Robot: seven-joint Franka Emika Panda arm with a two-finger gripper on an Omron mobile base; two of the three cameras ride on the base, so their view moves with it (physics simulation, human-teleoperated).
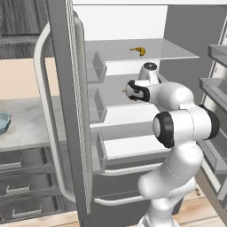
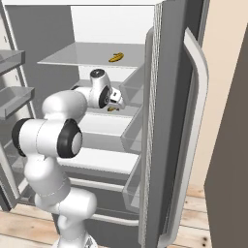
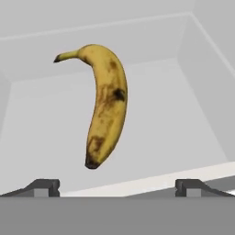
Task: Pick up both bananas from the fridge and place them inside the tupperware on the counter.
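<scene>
The gripper [image 3: 117,186] is held wide open; a banana [image 3: 104,106] is seen lengthwise just ahead, midway between the fingers [image 3: 43,187], untouched.

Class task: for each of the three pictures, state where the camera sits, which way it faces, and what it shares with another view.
Left base view: behind the arm's left, facing the open fridge; arm lower right.
Right base view: behind its right, same fridge; arm lower left.
Hand view: on the hand, open, facing a banana on a shelf.
Shared: both base views show the upper-shelf banana.
</scene>
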